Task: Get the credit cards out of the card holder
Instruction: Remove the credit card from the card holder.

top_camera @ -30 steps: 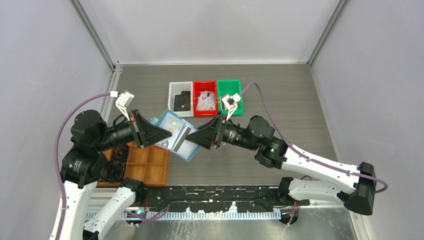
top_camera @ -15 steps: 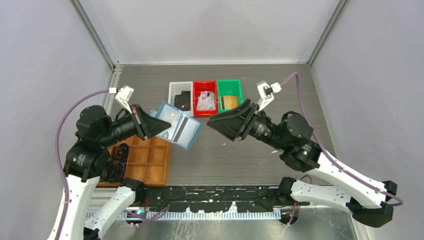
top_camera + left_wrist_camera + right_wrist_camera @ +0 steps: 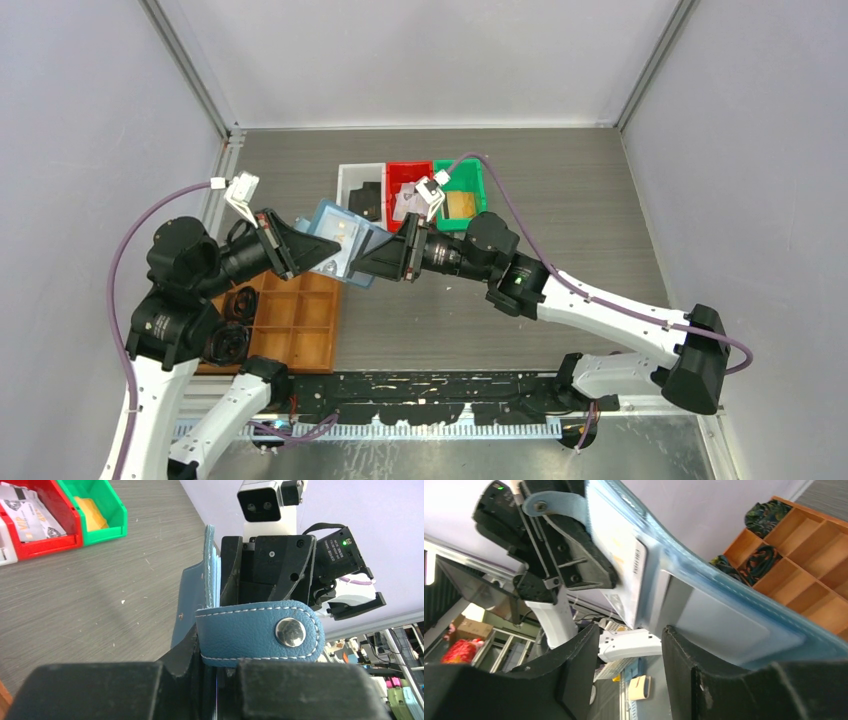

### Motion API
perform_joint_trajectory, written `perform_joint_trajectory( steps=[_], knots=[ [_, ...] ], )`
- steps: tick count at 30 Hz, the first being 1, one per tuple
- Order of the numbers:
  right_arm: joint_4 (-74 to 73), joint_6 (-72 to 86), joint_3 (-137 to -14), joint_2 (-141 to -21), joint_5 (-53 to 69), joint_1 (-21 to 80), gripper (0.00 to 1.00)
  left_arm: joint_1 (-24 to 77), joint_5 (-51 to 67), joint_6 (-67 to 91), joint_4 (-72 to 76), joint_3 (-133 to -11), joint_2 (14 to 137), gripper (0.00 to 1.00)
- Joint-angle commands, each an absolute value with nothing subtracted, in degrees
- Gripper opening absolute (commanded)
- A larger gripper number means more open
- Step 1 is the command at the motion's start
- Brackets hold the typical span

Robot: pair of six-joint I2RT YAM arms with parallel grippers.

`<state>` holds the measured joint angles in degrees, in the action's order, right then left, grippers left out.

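Note:
My left gripper (image 3: 333,254) is shut on the light blue card holder (image 3: 334,226) and holds it open above the table. In the left wrist view the holder's snap tab (image 3: 260,632) lies across my shut left gripper (image 3: 220,692). My right gripper (image 3: 364,267) is open, its tips at the holder's right edge. In the right wrist view my right gripper (image 3: 628,667) gapes just under the holder (image 3: 729,615). A white card with a dark stripe (image 3: 621,562) sits in one pocket. A black wallet (image 3: 366,202), a white packet (image 3: 407,203) and a gold card (image 3: 461,203) lie in the bins.
White (image 3: 351,176), red (image 3: 404,170) and green (image 3: 464,170) bins stand in a row at mid-table behind the grippers. An orange-brown compartment tray (image 3: 300,325) with dark items lies at the left, under the left arm. Grey walls enclose the table.
The right gripper left the holder, swung right near the green bin, then came back to the holder's right edge. The left gripper kept hold of the holder and shifted it slightly.

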<state>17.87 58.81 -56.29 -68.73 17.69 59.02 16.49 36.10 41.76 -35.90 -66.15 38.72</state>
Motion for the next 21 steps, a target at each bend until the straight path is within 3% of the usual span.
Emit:
perform_joint_trajectory(
  steps=[1, 15, 21],
  knots=[
    [25.76, 60.92, -57.43, -68.75, 18.79, 59.12, 0.54, 16.61, 40.80, 45.25, -29.26, -66.81, 38.58, 0.00],
    [28.96, 63.10, -57.66, -70.84, 18.20, 59.14, 0.50, 16.61, 50.81, 51.76, -23.54, -65.57, 39.50, 0.05],
    [31.76, 64.13, -57.54, -71.63, 16.63, 59.11, 0.36, 16.66, 53.28, 53.52, -22.44, -65.24, 39.55, 0.07]
  ],
)
